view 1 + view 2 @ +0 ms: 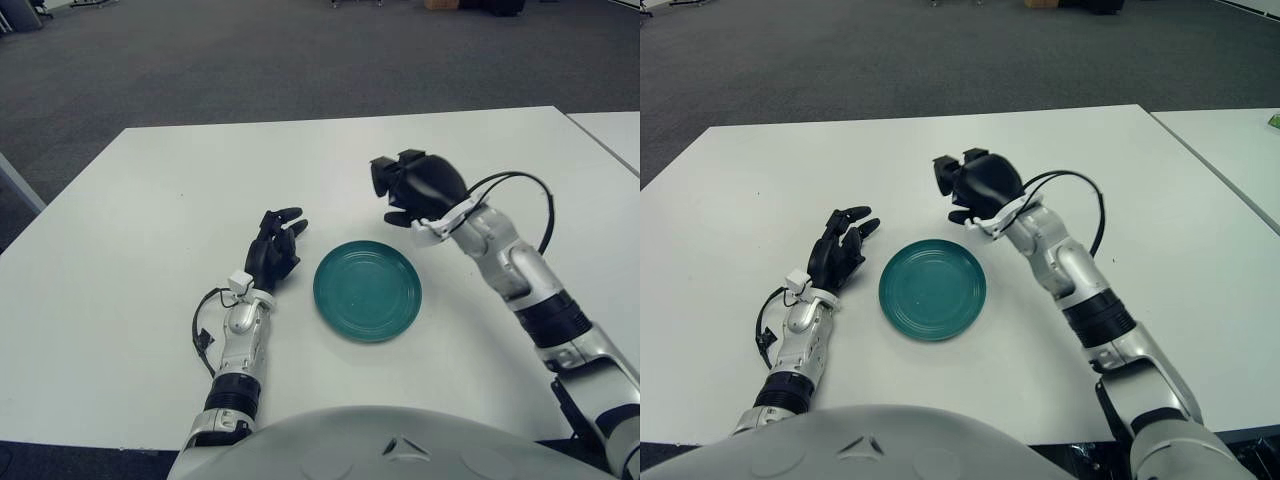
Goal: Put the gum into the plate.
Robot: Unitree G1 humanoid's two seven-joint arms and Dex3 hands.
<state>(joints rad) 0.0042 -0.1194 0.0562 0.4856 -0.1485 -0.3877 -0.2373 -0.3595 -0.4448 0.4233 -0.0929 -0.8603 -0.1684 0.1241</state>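
Gum not visible; if held, it is hidden inside the right hand (412, 187), whose fingers are curled, contents can't be told. That hand hovers above the white table (130, 220), just beyond the far right rim of the teal plate (367, 290). Left hand (274, 248) beside plate's left edge, fingers loosely extended, holding nothing.

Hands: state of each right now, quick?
Left hand: open, fingers extended, holds nothing, left of the plate.
Right hand: curled, raised beyond the plate; cannot tell whether it holds anything.
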